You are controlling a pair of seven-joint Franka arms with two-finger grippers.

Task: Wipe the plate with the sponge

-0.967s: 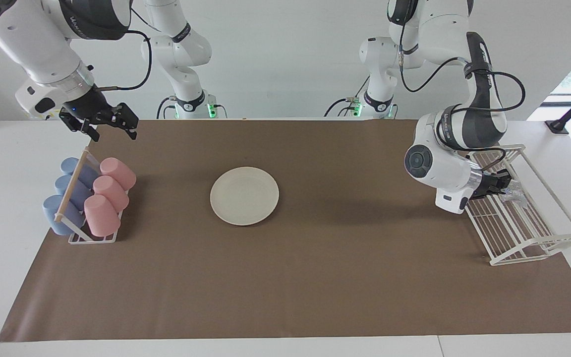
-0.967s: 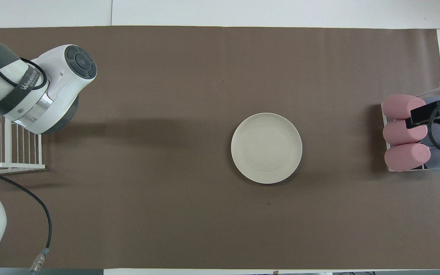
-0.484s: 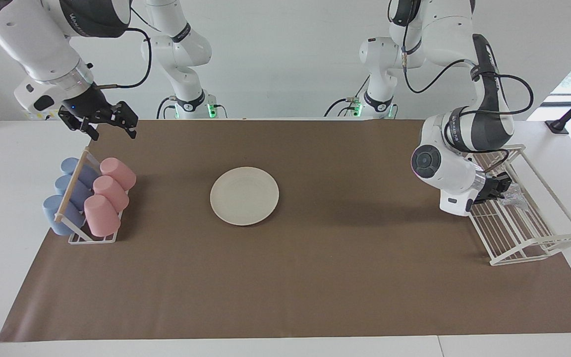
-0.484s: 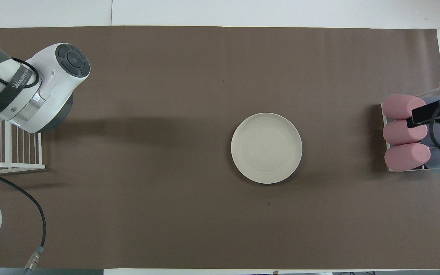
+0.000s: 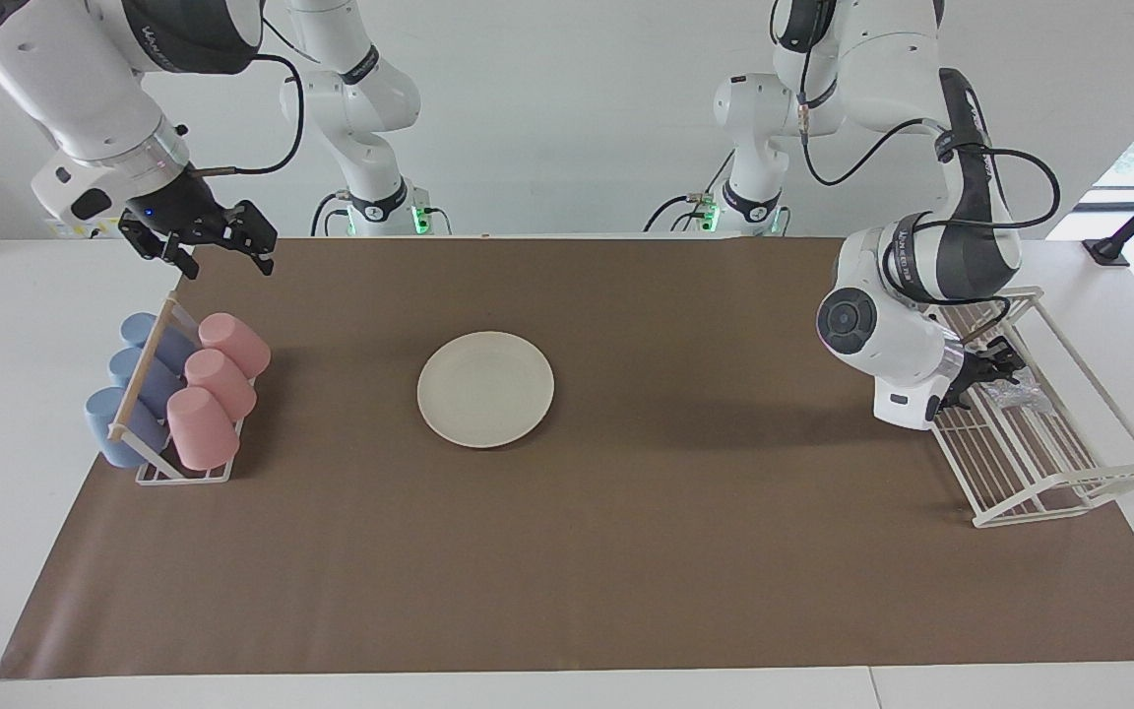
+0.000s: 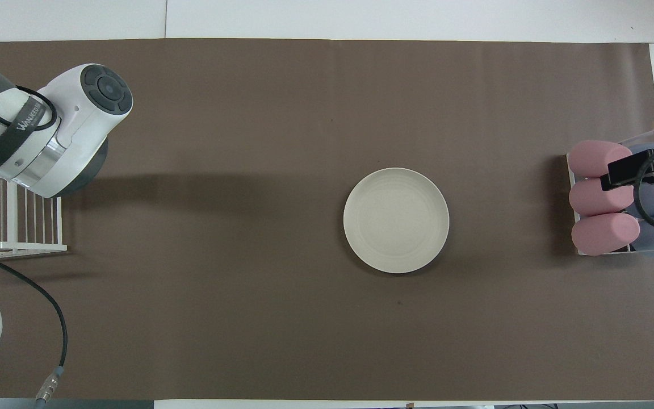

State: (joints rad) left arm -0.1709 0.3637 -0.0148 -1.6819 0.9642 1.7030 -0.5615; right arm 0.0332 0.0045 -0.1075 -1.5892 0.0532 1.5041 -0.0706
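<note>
We see the brown mat (image 5: 567, 551) covering the table. The wire rack (image 5: 1049, 433) stands at the left arm's end and holds the sponge (image 5: 1015, 394). The plate (image 5: 485, 388) lies mid-mat. The left gripper (image 5: 990, 366) sits at the sponge, fingers spread. The right gripper (image 5: 218, 236) waits, released, over the mat edge by the cup rack (image 5: 178, 394).

Plate (image 5: 485, 388) matt, smooth; sponge (image 5: 1016, 393) shiny, wrinkly; rack (image 5: 1049, 463) white wire.
</note>
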